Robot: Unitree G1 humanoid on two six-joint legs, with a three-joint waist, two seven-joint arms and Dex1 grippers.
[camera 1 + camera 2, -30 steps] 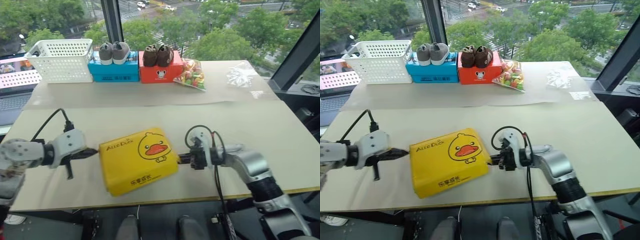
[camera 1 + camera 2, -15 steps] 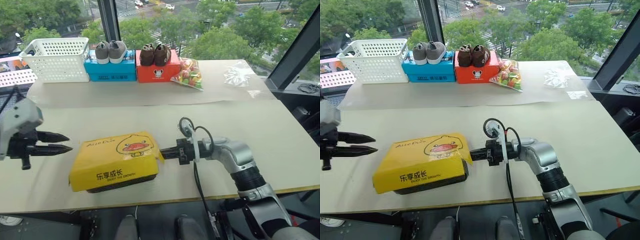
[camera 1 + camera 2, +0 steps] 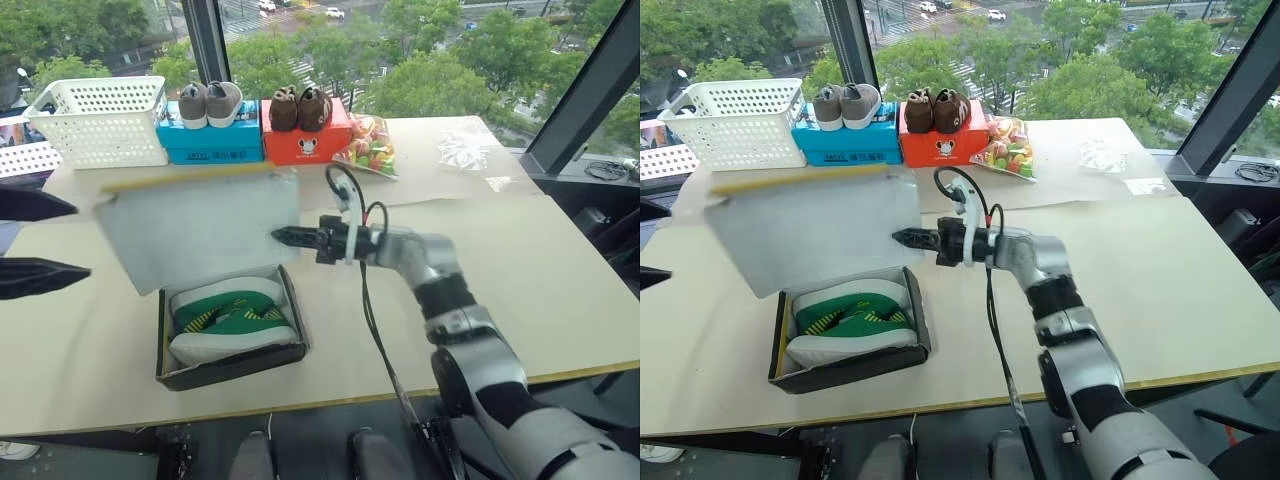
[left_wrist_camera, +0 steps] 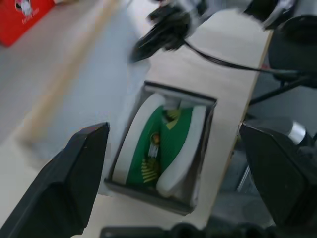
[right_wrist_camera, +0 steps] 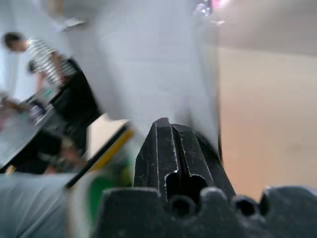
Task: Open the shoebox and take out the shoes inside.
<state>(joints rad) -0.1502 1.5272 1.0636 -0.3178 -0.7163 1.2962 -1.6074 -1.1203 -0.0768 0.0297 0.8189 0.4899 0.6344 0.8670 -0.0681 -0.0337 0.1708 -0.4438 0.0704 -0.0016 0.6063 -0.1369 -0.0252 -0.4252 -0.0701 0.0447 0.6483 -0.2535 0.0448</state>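
Two shoes (image 3: 232, 322) in open shoebox (image 3: 228, 367) on beige table (image 3: 560, 290).

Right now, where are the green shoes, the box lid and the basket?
green shoes (image 3: 232, 318), left eye view, on the green upper.
box lid (image 3: 200, 228), left eye view, on its white underside.
basket (image 3: 98, 122), left eye view, on its front wall.

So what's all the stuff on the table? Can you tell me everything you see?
shoebox: 1, dark sides, front of table, white lid flipped up.
shoes: 1 pair, green, inside shoebox.
basket: 1, white, back left.
blue box: 1, back, grey shoes on top.
orange-red box: 1, back, brown shoes on top.
candy bag: 1, colourful, beside orange-red box.
clear wrapper: 1, back right.
left gripper: open, left edge.
right gripper: shut, at lid's edge.
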